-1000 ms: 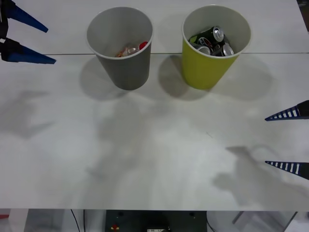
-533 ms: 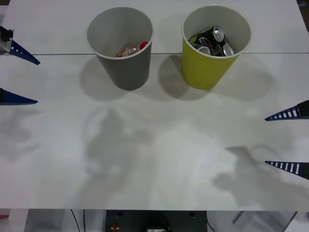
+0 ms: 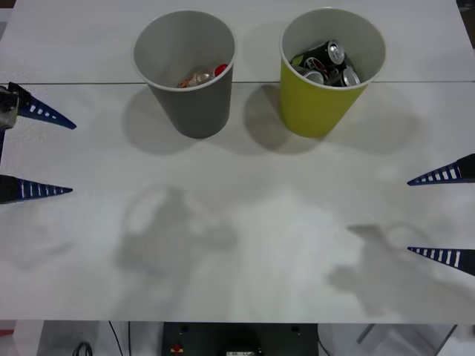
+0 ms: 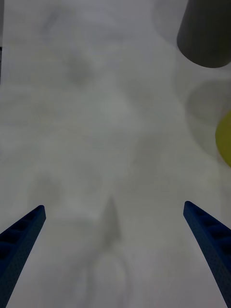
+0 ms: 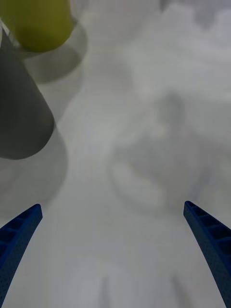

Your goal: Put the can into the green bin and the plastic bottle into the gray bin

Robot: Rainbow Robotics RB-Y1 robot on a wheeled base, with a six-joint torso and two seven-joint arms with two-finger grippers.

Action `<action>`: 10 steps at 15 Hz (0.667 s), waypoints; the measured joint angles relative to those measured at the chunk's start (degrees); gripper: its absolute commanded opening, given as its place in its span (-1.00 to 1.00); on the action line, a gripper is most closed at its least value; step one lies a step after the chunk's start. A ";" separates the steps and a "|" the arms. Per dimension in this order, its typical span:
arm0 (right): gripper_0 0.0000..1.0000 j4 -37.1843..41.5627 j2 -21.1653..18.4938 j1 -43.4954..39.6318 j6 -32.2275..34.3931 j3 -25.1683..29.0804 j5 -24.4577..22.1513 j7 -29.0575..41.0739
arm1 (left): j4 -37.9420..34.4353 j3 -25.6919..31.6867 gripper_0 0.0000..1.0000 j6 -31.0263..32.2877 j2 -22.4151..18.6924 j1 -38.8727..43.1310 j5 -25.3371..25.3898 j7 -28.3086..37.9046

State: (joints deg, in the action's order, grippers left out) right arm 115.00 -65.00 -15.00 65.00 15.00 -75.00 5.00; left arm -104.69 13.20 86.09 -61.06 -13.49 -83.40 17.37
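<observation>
The gray bin stands at the back left of the white table, and the plastic bottle with its red cap lies at its bottom. Right of it, the green bin holds several cans. My left gripper hangs open at the table's left edge, well in front and left of the gray bin. At the right edge my right gripper is open too, with nothing between its fingers. Both wrist views show parts of the gray bin and the green bin beyond open fingers.
The white table carries only the two bins at the back. A seam runs across it behind the bins' bases. The table's front edge lies close to me.
My left gripper has moved toward me along the table's left edge, staying open. The right gripper, the bins and their contents have not moved.
</observation>
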 measured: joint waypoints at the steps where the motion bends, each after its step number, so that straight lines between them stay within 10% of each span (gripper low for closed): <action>1: 1.00 0.00 0.00 0.00 0.00 0.00 0.00 0.00 | -1.41 0.53 1.00 -0.94 0.61 1.71 0.32 -0.42; 10: 1.00 0.00 0.00 0.00 0.00 0.00 0.00 0.00 | -6.02 0.79 1.00 -3.24 6.05 8.68 -1.54 -6.31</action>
State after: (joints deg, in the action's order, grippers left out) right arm 115.00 -65.00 -15.00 65.00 15.00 -75.00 5.00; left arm -110.71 13.99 82.85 -55.00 -4.81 -84.94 11.05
